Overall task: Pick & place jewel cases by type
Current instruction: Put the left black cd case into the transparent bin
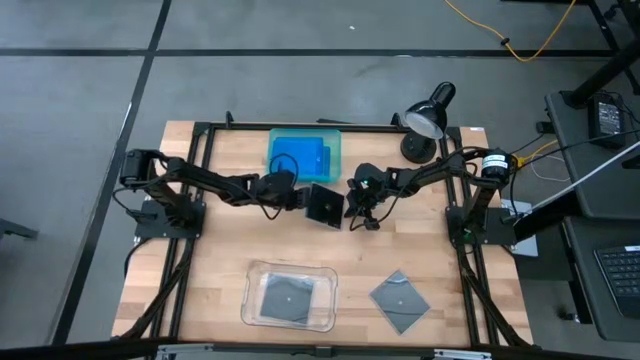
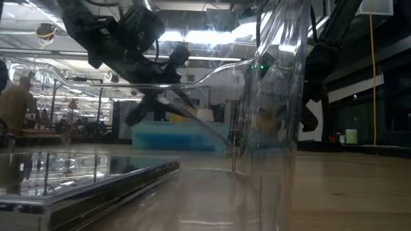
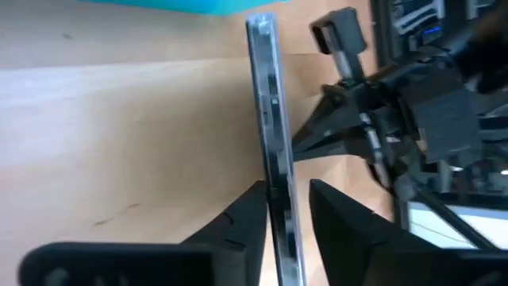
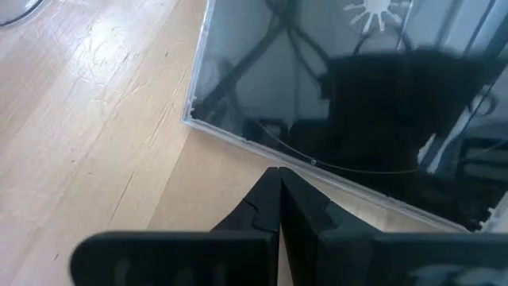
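My left gripper [image 1: 300, 197] reaches in from the table's left and is closing on a dark grey square jewel case [image 1: 323, 204] at the table's middle. In the left wrist view this case [image 3: 272, 119] shows edge-on. My right gripper [image 1: 362, 207] is shut, and its tips [image 4: 278, 176] stand right at the case's glossy face [image 4: 341, 103]. Blue cases [image 1: 300, 158] lie in the teal tray [image 1: 333, 140]. A second grey case [image 1: 288, 299] lies flat in the clear tray [image 1: 250, 300]. A third [image 1: 400, 301] lies flat on the wood. My left gripper is about to pinch the grey case between its two fingers [image 3: 242, 226] at the case's left edge [image 3: 279, 206]. It comes in roughly level from the table's left. The case is lifted off the table and juts out past the fingertips toward my right gripper. My right gripper's shut tips are at the case's edge [image 4: 274, 161]; I cannot tell whether they touch it.
A black desk lamp [image 1: 430, 110] stands at the far right of the table. The teal tray sits at the far middle and the clear tray at the near middle. Bare wood [image 1: 215, 240] lies between them on the left. The clear tray's wall [image 2: 276, 96] fills much of the low view.
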